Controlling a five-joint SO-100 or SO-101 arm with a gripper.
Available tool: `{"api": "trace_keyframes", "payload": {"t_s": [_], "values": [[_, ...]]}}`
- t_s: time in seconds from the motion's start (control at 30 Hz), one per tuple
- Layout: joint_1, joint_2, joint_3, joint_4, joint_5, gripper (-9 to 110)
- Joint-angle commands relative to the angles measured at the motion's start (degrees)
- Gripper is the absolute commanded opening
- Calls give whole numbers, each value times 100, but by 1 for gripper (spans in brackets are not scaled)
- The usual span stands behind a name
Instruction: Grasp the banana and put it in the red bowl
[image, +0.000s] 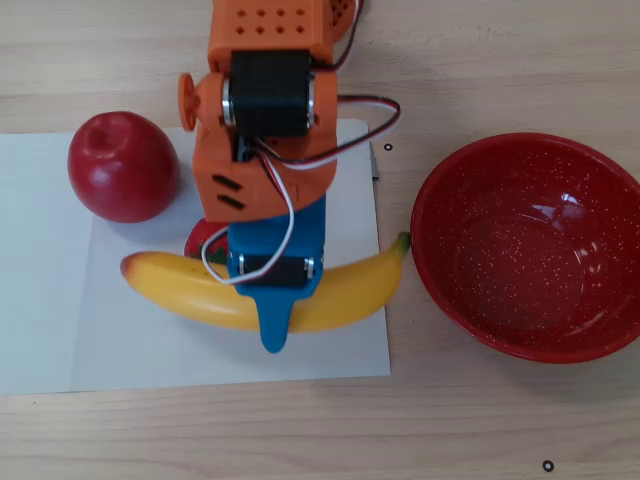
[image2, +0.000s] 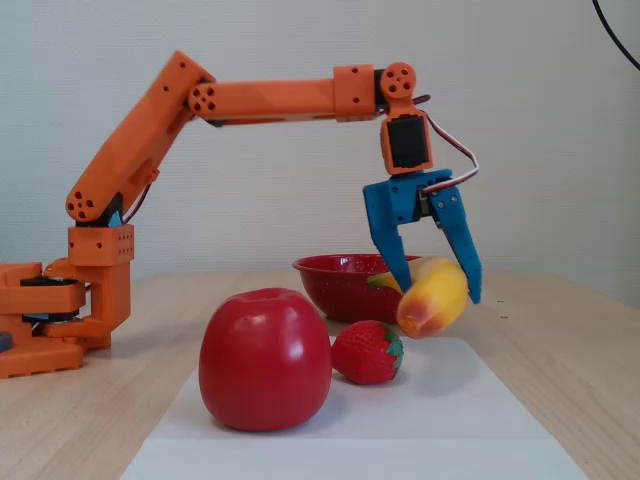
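The blue two-finger gripper (image2: 432, 292) on the orange arm is pinching the long, curved, glossy yellow toy banana (image: 340, 297) around its middle, one blue finger on each side of it. In the fixed view the banana (image2: 433, 294) is hanging clear of the white paper sheet (image2: 450, 400), its orange-red blunt end pointing toward the camera and tipping slightly down. From overhead, its greenish stem tip is pointing toward the large, round, speckled red bowl (image: 600, 345), which is sitting empty on the wooden table (image: 480, 430) just beside the paper.

The banana looks like a stiff, light moulded toy, so weight should be no trouble. The shiny skin looks slippery, though, and the curve and length mean it could swivel between the fingers if the grip sat off-centre. The hold near the mid-length, where the body is thickest, seems the sensible place. I would judge the lift done and the carry sideways to the bowl as what is left.

A glossy red apple (image2: 265, 358) and a small red strawberry (image2: 367, 351) with a green cap are resting on the paper, below and to the left of the held fruit in the fixed view.
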Motion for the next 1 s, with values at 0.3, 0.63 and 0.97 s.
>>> {"api": "trace_keyframes", "payload": {"t_s": [0.3,0.63,0.97], "values": [[-237,2918,1415,-879,62,0],[105,4122,2470,-1037,62,0],[1063,4764,2654,-826,-220,0]]}}
